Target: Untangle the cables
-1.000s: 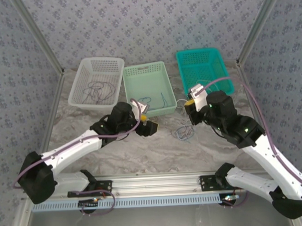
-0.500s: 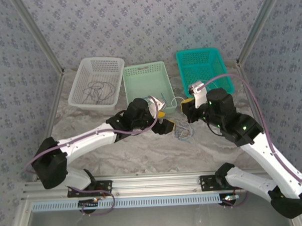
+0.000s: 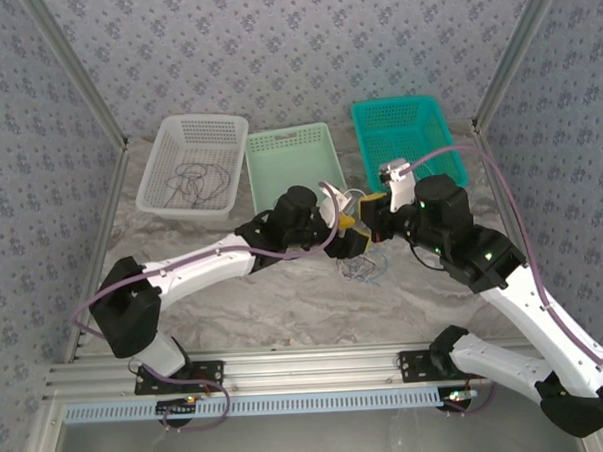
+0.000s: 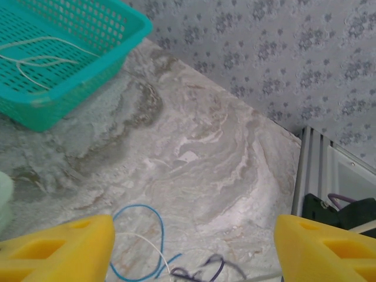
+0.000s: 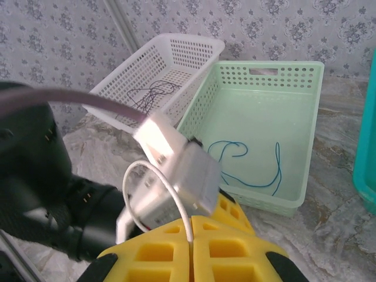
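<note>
The teal basket (image 4: 76, 85) looks like smooth perforated plastic, the table (image 4: 194, 147) matt and marble-patterned, the rail (image 3: 308, 364) brushed metal.

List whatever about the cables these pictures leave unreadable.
- Top view: the tangle of thin cables is partly under the left pincer; strands too fine to trace.
- Left wrist view: the thin blue cable and purplish-grey cable run off the bottom edge.
- Right wrist view: the thin white cable leaves the shut right pincer, then loops in front of the white camera box.
</note>
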You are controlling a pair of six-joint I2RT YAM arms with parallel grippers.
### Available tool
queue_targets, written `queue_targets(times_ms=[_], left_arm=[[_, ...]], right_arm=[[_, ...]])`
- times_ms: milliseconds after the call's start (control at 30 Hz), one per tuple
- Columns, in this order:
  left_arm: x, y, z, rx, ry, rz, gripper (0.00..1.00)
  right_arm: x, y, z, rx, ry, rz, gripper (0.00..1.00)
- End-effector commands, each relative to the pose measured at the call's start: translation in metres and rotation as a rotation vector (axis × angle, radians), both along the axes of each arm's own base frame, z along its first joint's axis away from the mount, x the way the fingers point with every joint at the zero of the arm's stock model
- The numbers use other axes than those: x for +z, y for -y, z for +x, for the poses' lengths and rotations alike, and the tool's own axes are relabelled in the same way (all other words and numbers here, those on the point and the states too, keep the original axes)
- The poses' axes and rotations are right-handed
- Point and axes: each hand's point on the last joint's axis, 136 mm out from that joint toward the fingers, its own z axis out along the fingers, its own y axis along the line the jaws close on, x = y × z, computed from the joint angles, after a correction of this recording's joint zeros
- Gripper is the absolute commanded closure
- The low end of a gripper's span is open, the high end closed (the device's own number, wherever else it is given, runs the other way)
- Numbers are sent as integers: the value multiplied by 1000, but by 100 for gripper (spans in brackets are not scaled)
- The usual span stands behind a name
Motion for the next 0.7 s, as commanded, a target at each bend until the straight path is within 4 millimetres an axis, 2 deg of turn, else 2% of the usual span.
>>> queue_targets(times_ms=[0, 200, 400, 667], left_arm=[[14, 13, -5, -41, 14, -47, 30], [13, 10, -7, -28, 14, -69, 30], [20, -5, -8, 9, 57, -69, 29], [20, -12, -12, 7, 76, -67, 28]], right_arm=[[20, 4, 2, -37, 34, 72, 91], [21, 12, 7, -88, 40, 61, 91], [11, 22, 8, -133, 26, 10, 92], [12, 23, 10, -137, 29, 11, 92]])
